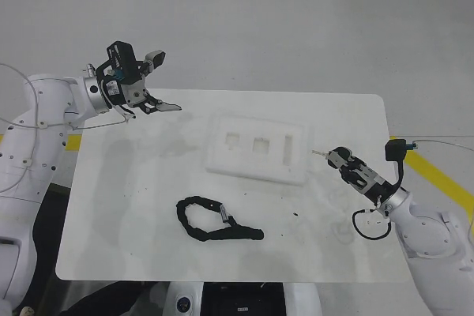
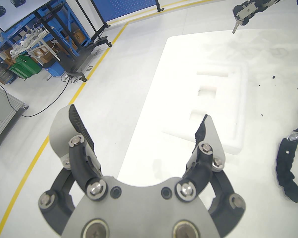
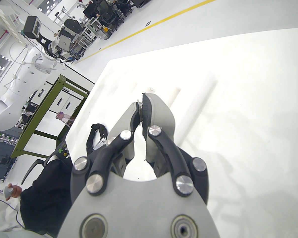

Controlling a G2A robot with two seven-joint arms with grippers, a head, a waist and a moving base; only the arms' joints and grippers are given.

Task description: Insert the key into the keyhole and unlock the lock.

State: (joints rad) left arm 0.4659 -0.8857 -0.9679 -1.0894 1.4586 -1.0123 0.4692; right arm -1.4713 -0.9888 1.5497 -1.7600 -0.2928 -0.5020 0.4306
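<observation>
right gripper (image 3: 139, 106) pinches the key (image 2: 235, 28) near the foam block (image 1: 257, 167).

Blk lock (image 1: 241, 233), wht foam block (image 1: 221, 162) & table (image 1: 126, 205).

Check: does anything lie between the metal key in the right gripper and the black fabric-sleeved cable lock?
Only the near corner of the white foam block edges the straight line from metal key to black cable lock; the rest is bare table.

White worktop (image 1: 284, 233) is lying open between the right gripper (image 1: 332, 155) and the black fabric-sleeved cable lock (image 1: 241, 232); a white recessed foam block (image 1: 300, 164) is standing just ahead of it.
</observation>
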